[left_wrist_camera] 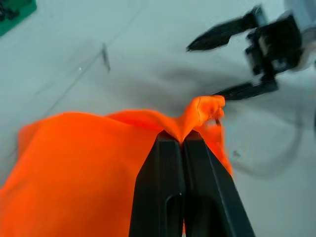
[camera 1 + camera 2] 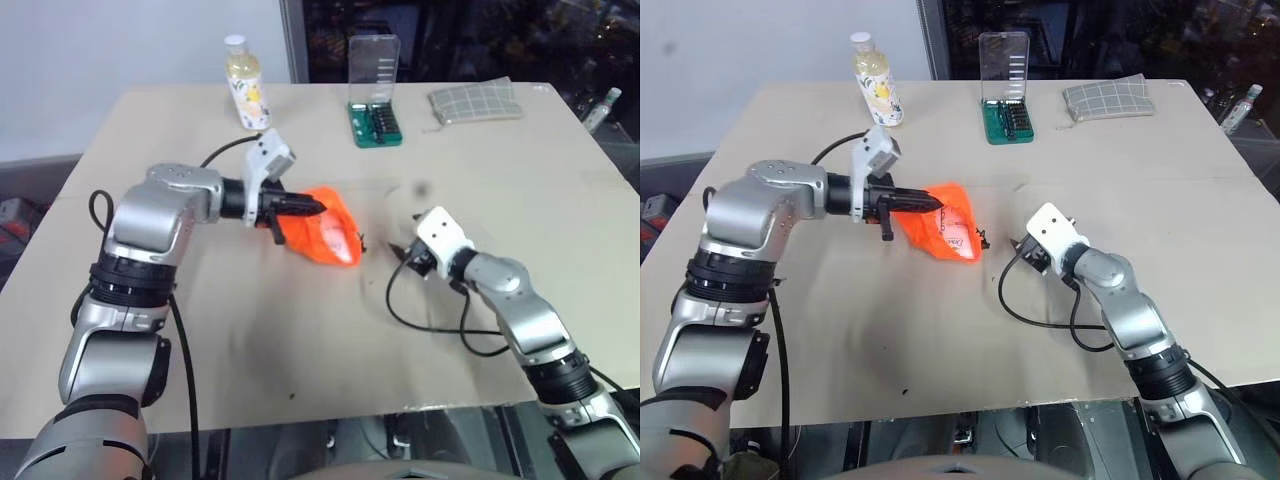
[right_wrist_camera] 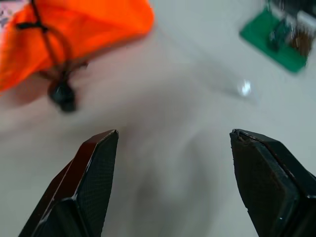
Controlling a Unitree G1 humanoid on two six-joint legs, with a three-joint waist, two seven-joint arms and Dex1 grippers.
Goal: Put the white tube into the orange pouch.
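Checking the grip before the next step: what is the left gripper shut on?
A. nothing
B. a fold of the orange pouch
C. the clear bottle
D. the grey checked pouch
B: the left gripper's fingers are pressed together on a pinched ridge of the orange pouch.

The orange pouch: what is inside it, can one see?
Through the pouch fabric a pale printed shape shows, maybe the tube; the cloth covers it, so I cannot tell. The left pincer pinches a fold of its edge.

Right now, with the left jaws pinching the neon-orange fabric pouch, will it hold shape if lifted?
Probably not: the neon-orange fabric pouch bunches into a soft peak where the left gripper pinches it, so it likely sags. Its black drawstring toggle hangs loose and may swing or snag.
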